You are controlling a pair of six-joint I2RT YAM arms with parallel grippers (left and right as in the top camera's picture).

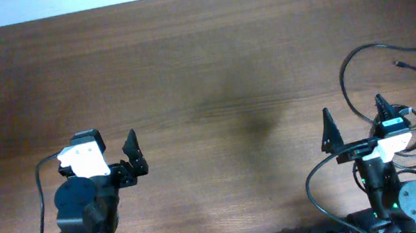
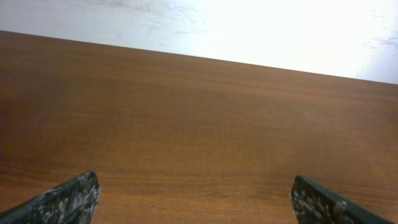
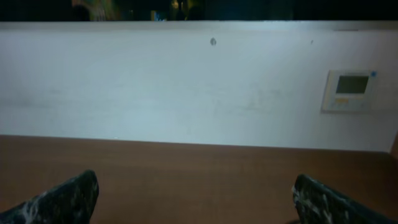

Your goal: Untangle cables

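Thin black cables [image 1: 380, 46] lie looped at the table's right edge, with a small plug end [image 1: 401, 64]. Their loops run around and behind my right arm and partly leave the overhead view. My right gripper [image 1: 355, 120] is open and empty just left of these loops; its wrist view [image 3: 196, 199] shows only bare table and the wall. My left gripper [image 1: 109, 145] is open and empty at the near left, far from the cables; its wrist view [image 2: 196, 199] shows only bare wood and the wall. No cable shows in either wrist view.
The brown wooden table [image 1: 211, 76] spans the view, with its far edge against a white wall [image 3: 186, 87]. A wall thermostat [image 3: 351, 90] hangs at the right. Thicker black arm wires [image 1: 41, 203] run by both arm bases.
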